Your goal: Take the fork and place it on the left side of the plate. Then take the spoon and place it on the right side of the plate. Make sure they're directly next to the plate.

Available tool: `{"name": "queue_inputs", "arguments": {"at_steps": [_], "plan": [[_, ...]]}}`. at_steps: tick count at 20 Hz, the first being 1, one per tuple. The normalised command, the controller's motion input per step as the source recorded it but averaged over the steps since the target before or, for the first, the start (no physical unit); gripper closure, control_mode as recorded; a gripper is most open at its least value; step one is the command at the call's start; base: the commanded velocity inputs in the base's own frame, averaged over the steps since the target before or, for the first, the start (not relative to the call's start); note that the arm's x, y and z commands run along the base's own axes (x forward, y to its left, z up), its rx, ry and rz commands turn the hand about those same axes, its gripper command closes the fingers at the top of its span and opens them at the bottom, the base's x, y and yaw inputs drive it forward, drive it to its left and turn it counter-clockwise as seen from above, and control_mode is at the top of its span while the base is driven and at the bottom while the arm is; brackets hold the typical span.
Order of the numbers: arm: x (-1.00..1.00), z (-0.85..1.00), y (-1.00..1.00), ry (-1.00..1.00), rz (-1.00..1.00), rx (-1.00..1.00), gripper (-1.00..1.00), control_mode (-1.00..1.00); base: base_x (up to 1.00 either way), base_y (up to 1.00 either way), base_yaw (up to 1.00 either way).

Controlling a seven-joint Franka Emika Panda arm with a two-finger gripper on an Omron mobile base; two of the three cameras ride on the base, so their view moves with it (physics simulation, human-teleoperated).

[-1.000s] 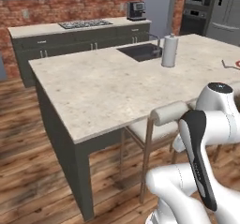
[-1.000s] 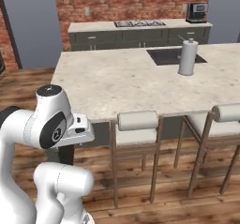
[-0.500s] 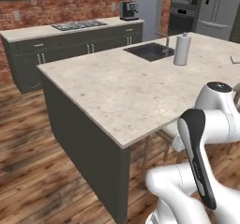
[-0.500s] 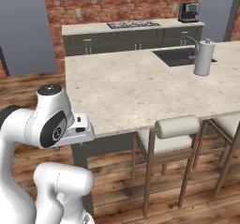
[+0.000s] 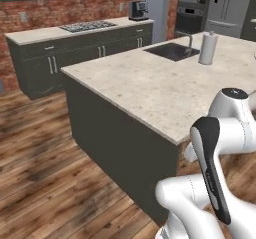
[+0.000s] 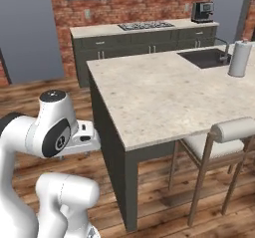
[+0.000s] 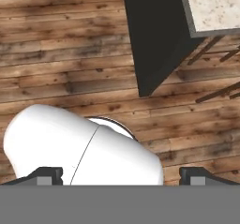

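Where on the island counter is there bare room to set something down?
The speckled cream island countertop is bare from its near corner up to the dark inset sink. The far right end is busier: sink, faucet and white paper towel roll.

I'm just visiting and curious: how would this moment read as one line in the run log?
phase: driving past island counter | gripper: open, empty, over wood floor | on counter: paper towel roll beside sink

arm [image 5: 220,148]: glossy white rounded shells | joints: dark grey bands, black caps
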Motion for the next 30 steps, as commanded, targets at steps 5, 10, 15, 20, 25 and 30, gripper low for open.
{"name": "queue_inputs", "arguments": {"at_steps": [5, 10, 15, 20, 25, 30], "plan": [[0.00, 0.00, 0.00, 0.00, 0.00, 0.00, -1.00, 1.00, 0.16, 0.98, 0.04], [0.00, 0.00, 0.00, 0.00, 0.00, 0.00, -1.00, 1.00, 0.42, 0.70, 0.36], [0.00, 0.00, 0.00, 0.00, 0.00, 0.00, -1.00, 1.00, 0.72, 0.44, 0.47], [0.00, 0.00, 0.00, 0.00, 0.00, 0.00, -1.00, 1.00, 0.97, 0.16, 0.39], [0.00, 0.00, 0.00, 0.00, 0.00, 0.00, -1.00, 1.00, 1.00, 0.01, 0.31], [0.00, 0.00, 0.00, 0.00, 0.00, 0.00, -1.00, 1.00, 1.00, 0.04, 0.32]]}}
